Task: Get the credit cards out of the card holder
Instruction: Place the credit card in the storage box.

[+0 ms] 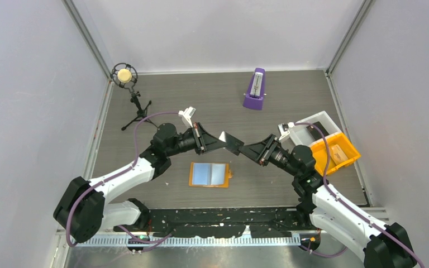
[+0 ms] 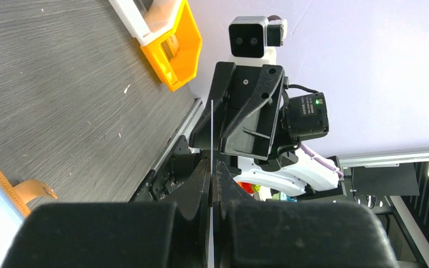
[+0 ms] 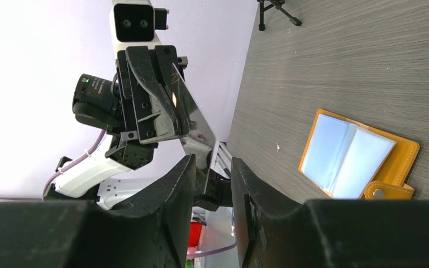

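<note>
Above the dark wood-grain counter [image 1: 290,95], in mid-air between the arms, the left pincer [image 2: 213,173] is clamped on a thin dark credit card [image 2: 211,128], seen edge-on from its own wrist. The right pincer [image 3: 211,173] faces it nose to nose, jaws parted with a clear gap. The card's long axis seems to run straight toward that gap, so the right arm looks best placed to take it. The flat orange folding card holder [image 3: 405,153] lies open on the counter below, slightly toward the left arm, with light blue cards [image 3: 346,156] showing in its pockets. No writing is legible anywhere.
</note>
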Motion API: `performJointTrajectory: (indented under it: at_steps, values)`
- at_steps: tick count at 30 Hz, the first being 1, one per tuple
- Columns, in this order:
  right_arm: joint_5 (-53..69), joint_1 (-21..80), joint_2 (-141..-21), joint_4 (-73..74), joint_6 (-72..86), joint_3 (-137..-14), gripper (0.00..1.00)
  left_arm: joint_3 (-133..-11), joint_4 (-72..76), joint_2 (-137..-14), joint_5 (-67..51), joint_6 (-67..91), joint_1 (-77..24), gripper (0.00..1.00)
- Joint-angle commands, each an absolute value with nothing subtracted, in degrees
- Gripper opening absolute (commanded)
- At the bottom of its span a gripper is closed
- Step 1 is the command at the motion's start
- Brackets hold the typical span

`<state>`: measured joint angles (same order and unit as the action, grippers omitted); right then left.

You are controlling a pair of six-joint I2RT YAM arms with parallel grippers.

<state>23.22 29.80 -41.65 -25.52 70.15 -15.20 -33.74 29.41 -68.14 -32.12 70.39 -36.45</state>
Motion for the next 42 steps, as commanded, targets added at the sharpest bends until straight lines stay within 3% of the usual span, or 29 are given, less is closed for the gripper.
performJointTrajectory:
  at_steps: [1, 5, 8, 14, 17, 21, 32, 42]
  values:
    - [21.26, 30.14, -42.33, -29.57, 70.87, -15.78, 0.37, -33.10, 35.30, -68.52, -31.89, 71.68, -36.96, 0.00]
    - [21.22, 30.14, -43.58, -30.70, 70.99, -16.48, 0.30, -32.93, 35.89, -68.96, -32.11, 72.15, -37.09, 0.00]
    - [21.35, 30.15, -44.12, -31.73, 71.09, -16.71, 0.10, -32.74, 36.27, -68.86, -31.82, 72.09, -37.01, 0.02]
    - [24.06, 26.90, -42.75, -24.06, 65.39, -20.71, 0.05, -33.51, 26.24, -66.05, -29.31, 66.25, -37.00, 0.48]
    - [27.79, 20.09, -42.50, -16.03, 59.84, -25.47, 0.05, -34.89, 19.88, -64.26, -28.56, 62.32, -37.00, 0.81]
    - [35.61, 9.55, -43.77, -6.46, 51.77, -30.54, 0.05, -37.74, 9.90, -62.14, -27.87, 56.35, -36.96, 0.99]
    - [36.01, -21.90, -50.78, 26.40, 26.05, -46.15, 0.05, -51.86, -25.75, -61.51, -29.80, 35.09, -36.87, 1.00]
    - [25.48, -31.90, -59.36, 33.22, 19.57, -53.80, 0.05, -59.36, -44.93, -60.07, -29.50, 21.80, -36.90, 1.00]
